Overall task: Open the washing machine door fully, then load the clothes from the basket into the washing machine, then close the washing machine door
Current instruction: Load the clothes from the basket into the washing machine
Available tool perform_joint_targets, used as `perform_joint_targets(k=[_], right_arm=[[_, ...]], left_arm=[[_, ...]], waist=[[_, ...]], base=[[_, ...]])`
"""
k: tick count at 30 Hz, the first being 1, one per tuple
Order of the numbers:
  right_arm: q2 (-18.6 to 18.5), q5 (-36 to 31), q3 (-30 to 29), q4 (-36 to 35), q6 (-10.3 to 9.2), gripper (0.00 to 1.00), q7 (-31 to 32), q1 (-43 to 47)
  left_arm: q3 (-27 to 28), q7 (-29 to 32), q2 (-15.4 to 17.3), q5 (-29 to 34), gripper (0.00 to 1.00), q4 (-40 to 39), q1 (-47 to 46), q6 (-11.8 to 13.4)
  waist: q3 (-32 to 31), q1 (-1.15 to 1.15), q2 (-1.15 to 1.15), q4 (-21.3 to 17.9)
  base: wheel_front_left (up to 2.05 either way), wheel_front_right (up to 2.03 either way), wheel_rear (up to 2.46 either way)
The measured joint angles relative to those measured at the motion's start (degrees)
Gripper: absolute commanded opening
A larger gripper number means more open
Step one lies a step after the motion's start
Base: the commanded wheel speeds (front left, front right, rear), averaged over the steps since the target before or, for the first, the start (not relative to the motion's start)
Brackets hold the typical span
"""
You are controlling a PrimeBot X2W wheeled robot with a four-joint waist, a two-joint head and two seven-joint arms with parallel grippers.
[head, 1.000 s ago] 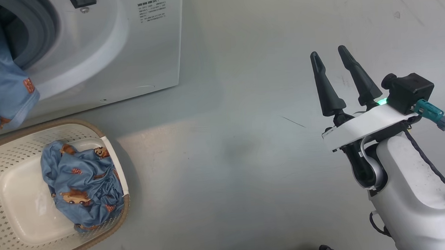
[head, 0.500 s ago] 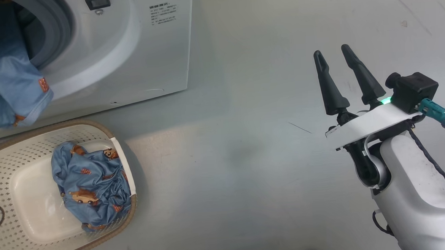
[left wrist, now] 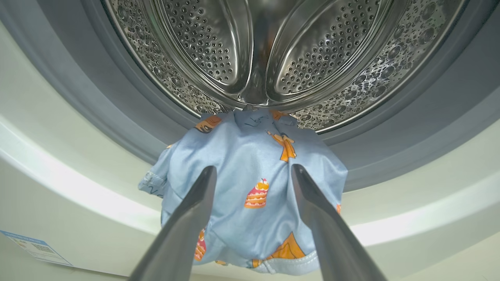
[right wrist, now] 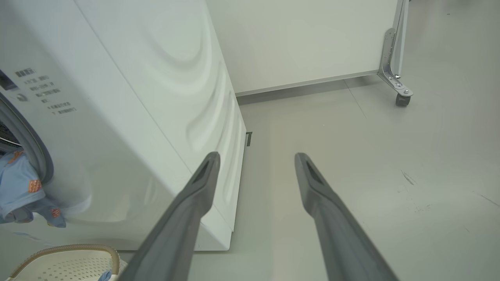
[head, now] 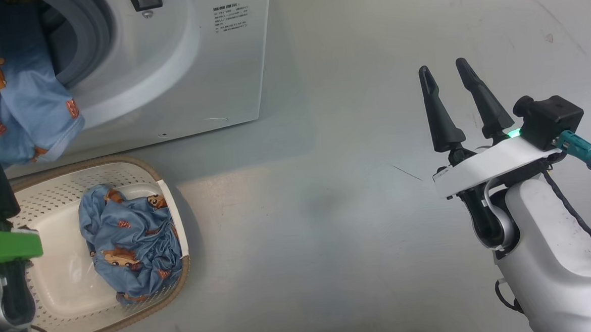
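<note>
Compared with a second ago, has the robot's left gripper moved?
Yes. The left gripper drew back from the washing machine, down the head view, across the basket's rim.

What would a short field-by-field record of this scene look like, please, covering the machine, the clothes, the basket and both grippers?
washing machine: white front-loader, opening uncovered
hanging garment: light blue, printed; draped over the grey gasket, partly outside the drum
basket: on the floor in front of the machine
crumpled garment: blue, printed; lying in the basket
left gripper: open, holding nothing, pointed at the hanging garment
right gripper: open, empty, above the floor to the right of the machine
</note>
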Motion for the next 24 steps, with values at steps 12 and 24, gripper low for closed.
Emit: perform_joint_targets(k=[12,24], right_arm=[[-0.35,0.05,0.24,-0.15,0.0,1.0,0.0,0.0],[-0.53,0.07,0.25,-0.15,0.0,1.0,0.0,0.0]], left_arm=[[-0.18,0.0,-2.18,1.56,1.0,-3.22,9.2,0.0],[0.12,0.0,-3.28,2.37,1.0,-6.16,10.51,0.0]], waist=[[0.28,0.0,0.0,0.08],[0.45,0.0,0.0,0.32]], base=[[0.0,0.0,0.0],[0.0,0.0,0.0]])
